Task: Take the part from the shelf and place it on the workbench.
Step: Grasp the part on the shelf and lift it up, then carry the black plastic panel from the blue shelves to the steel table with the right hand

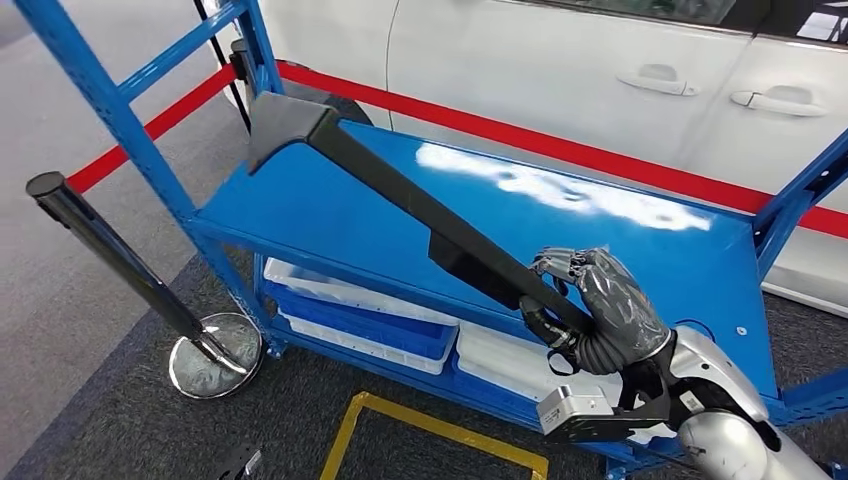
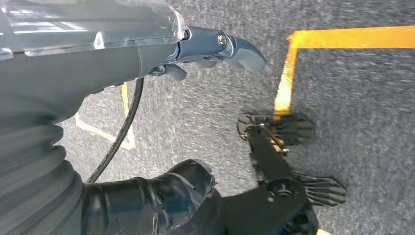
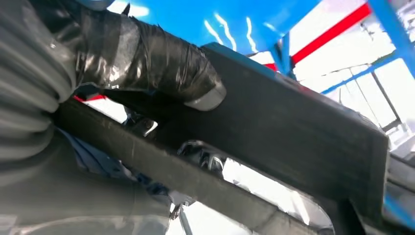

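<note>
A: What lay nearest the robot?

B: Dark grey carpet point(image 1: 120, 420) with a yellow line point(image 1: 400, 415) taped on it, just before the blue shelf point(image 1: 640, 250). To the left stood a black stanchion post point(image 1: 110, 255) on a shiny round base point(image 1: 215, 355), tilted in the head view.

A: And further on?

B: The shelf's glossy blue top, then white and blue trays point(image 1: 360, 315) on its lower level. Behind the shelf ran a red belt point(image 1: 560, 145), and beyond that a white car point(image 1: 600, 70) with its door handles showing.

A: How did the part look?

B: The part point(image 1: 400, 195) was a long, flat, matte black bar, widening into a grey wedge-shaped end at the far left corner of the shelf. It ran slantwise over the shelf top from that corner to the near right edge. Whether the far end touched the surface I could not tell.

A: The right hand?

B: The right hand point(image 1: 590, 310) came up from the lower right, its silver forearm below the shelf edge. Its dark fingers wrapped over the bar's near end, and in the right wrist view the taped thumb point(image 3: 161, 63) pressed against the bar's flat face, so it held the part.

A: The left hand?

B: The left hand point(image 2: 205, 49) hung over the carpet, holding nothing, fingers stretched out loosely.
</note>
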Robot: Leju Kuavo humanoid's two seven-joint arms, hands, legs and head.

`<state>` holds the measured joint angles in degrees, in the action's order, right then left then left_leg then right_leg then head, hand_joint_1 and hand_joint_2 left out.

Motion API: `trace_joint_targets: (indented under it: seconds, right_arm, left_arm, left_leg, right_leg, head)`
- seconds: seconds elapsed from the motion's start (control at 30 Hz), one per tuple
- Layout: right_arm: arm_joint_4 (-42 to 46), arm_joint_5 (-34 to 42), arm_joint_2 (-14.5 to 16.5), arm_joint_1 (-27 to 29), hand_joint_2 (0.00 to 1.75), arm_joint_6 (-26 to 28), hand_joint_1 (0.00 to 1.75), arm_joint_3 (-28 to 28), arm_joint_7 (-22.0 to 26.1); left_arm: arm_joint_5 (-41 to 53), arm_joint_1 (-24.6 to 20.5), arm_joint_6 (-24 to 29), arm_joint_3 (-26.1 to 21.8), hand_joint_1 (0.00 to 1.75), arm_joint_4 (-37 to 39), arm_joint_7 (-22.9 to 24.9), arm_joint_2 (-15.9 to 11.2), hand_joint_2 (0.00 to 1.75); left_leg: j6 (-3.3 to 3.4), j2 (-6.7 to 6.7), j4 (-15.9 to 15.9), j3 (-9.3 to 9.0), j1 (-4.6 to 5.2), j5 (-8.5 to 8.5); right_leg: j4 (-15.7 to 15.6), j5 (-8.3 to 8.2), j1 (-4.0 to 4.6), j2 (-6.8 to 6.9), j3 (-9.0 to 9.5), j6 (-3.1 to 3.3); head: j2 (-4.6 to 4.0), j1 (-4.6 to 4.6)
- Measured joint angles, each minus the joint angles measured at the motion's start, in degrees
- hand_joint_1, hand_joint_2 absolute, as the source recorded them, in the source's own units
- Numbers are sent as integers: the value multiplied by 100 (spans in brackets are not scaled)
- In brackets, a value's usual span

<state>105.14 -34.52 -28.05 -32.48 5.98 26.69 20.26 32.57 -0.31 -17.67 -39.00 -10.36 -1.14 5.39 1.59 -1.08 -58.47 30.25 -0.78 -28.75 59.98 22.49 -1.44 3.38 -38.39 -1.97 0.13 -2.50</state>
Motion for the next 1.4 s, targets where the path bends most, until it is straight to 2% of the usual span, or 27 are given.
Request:
trace_joint_targets:
  seconds: [0.07,0.13,0.17,0.23,0.27,0.33,0.37,0.43,0.5,0.53,0.63,0.67,0.7,0.73,0.8,0.83,0.9,0.93,1.0,1.03,1.1,1.17,1.2,1.23,1.3,1.33,1.4]
  right_arm:
    - [9,1,-5,0,175,-1,175,0,-1]
    - [12,1,-6,4,175,-2,175,0,-2]
    - [12,1,-6,6,175,-2,175,0,-2]
    - [13,0,-5,10,175,-2,175,0,-2]
    - [14,-1,-5,7,175,-2,175,0,-2]
    - [24,0,-9,-6,175,-1,175,-1,-3]
    - [31,2,-15,-13,175,-2,175,-2,-4]
    - [42,9,-27,-41,175,-12,175,-4,-9]
    - [41,34,-31,-75,175,-47,175,-4,-16]
    - [40,58,-31,-91,175,-69,175,-3,-20]
    - [38,127,-32,-125,175,-105,175,-5,-33]
    - [32,161,-32,-127,175,-120,175,-7,-39]
    - [24,212,-32,-126,175,-144,175,-9,-46]
    - [14,295,-33,-124,175,-179,175,-18,-52]
    - [-1,470,-44,-123,175,-253,175,-66,-58]
    - [-3,551,-58,-124,175,-278,175,-108,-58]
    - [-12,653,-93,-130,175,-316,175,-213,-54]
    - [-23,688,-110,-135,175,-335,175,-267,-49]
    - [-65,716,-127,-146,175,-372,175,-348,-42]
    - [-92,719,-129,-147,175,-385,175,-373,-39]
    - [-142,717,-140,-144,175,-393,175,-401,-37]
    - [-178,715,-151,-142,175,-393,175,-427,-37]
    - [-196,710,-151,-141,175,-393,175,-437,-37]
    - [-211,699,-151,-140,175,-393,175,-442,-41]
    - [-232,638,-142,-153,175,-395,175,-440,-75]
    - [-236,573,-117,-186,175,-398,175,-430,-122]
    - [-240,351,41,-296,175,-407,175,-356,-310]
  left_arm:
    - [0,1,-1,-4,0,0,0,7,175]
    - [0,1,-2,-9,0,0,1,8,175]
    - [0,2,-2,-10,0,0,1,8,175]
    - [0,2,-2,-13,0,0,1,9,175]
    - [0,1,-2,-13,0,0,1,10,175]
    - [0,-6,-3,-15,0,-1,0,37,175]
    - [0,-11,-4,-17,0,-2,-1,52,175]
    - [0,-6,-7,-24,0,-4,-2,71,175]
    - [0,14,-8,-29,0,-4,-2,64,175]
    - [1,17,-10,-31,0,-4,-3,64,175]
    - [2,2,-15,-32,0,-4,-25,68,175]
    - [3,-2,-13,-32,0,-4,-37,67,175]
    - [4,-3,-11,-32,0,-4,-47,66,175]
    - [11,0,-10,-33,0,-4,-56,65,175]
    - [29,3,-8,-36,0,-5,-69,63,175]
    - [38,-1,-8,-37,0,-6,-76,66,175]
    - [49,-13,-9,-39,0,-10,-92,64,175]
    - [56,-10,-11,-40,0,-11,-99,63,175]
    - [72,15,-15,-41,0,-13,-107,60,175]
    - [79,26,-18,-42,0,-13,-108,59,175]
    - [87,28,-22,-45,0,-13,-108,57,175]
    - [87,20,-23,-49,0,-13,-108,56,175]
    - [87,21,-21,-49,0,-13,-107,56,175]
    - [87,24,-17,-49,0,-13,-101,56,175]
    - [85,31,-9,-51,0,-13,-75,55,175]
    - [72,31,-8,-55,0,-13,-56,54,175]
    - [28,27,-35,-90,0,-13,-18,15,175]
  left_leg:
    - [114,57,44,118,-3,159]
    - [165,128,36,282,29,290]
    - [176,170,26,363,51,347]
    - [188,270,1,522,105,456]
    - [190,325,-9,589,131,508]
    - [176,423,-22,689,155,607]
    - [154,466,-15,714,148,659]
    - [87,565,27,739,108,769]
    - [18,600,64,778,108,808]
    - [-14,531,-9,830,117,693]
    - [-134,229,-844,1089,44,-60]
    - [-187,186,-1197,1154,0,-204]
    - [-236,160,-1454,1179,-39,-233]
    - [-288,138,-1539,1111,-78,-124]
    - [-391,44,-1139,701,-146,165]
    - [-445,-60,-772,421,-146,179]
    - [-397,-209,-258,114,-109,23]
    - [-323,-214,-174,102,-81,-31]
    - [-146,-128,-157,209,-72,35]
    - [-72,-86,-156,261,-67,96]
    - [43,-7,-141,397,-53,245]
    - [99,108,-144,581,-9,401]
    - [116,177,-147,675,20,475]
    - [127,247,-151,763,49,546]
    - [136,392,-155,909,100,680]
    - [134,458,-155,969,114,748]
    - [102,569,-132,1047,117,887]
  right_leg:
    - [391,456,-11,-142,-142,-27]
    - [1121,1010,9,-271,-319,-19]
    - [1414,1121,23,-294,-352,-7]
    - [1466,982,66,-321,-149,65]
    - [1194,830,98,-359,95,128]
    - [370,730,159,-553,665,291]
    - [58,742,179,-633,860,332]
    - [-218,743,215,-656,1001,348]
    - [-339,598,182,-533,983,365]
    - [-411,512,150,-457,959,389]
    - [-469,311,103,-245,790,397]
    - [-444,268,92,-176,709,370]
    - [-410,233,76,-109,629,344]
    - [-357,199,52,-42,532,311]
    - [-208,152,-4,83,329,241]
    - [-122,135,-15,143,228,198]
    - [-4,106,2,243,125,120]
    - [12,80,16,290,111,81]
    - [14,41,-2,331,108,-3]
    - [54,123,-25,242,81,-42]
    - [423,607,-32,-71,-55,-68]
    - [1122,1184,16,-271,-214,-10]
    - [1409,1314,46,-304,-228,33]
    - [1537,1307,77,-318,-163,86]
    - [1211,1034,153,-380,239,225]
    - [822,953,192,-499,525,326]
    - [143,911,245,-726,953,438]
  head:
    - [0,5]
    - [0,6]
    - [0,6]
    - [0,3]
    - [0,3]
    - [0,-11]
    - [0,-16]
    - [0,-23]
    - [0,-14]
    - [0,-27]
    - [0,-72]
    - [0,-73]
    - [0,-73]
    - [0,-73]
    - [0,-75]
    - [0,-89]
    - [0,-100]
    - [0,-102]
    - [0,-83]
    - [0,-81]
    - [0,-70]
    - [0,-64]
    - [0,-64]
    - [0,-64]
    - [0,-65]
    - [0,-67]
    - [0,-66]
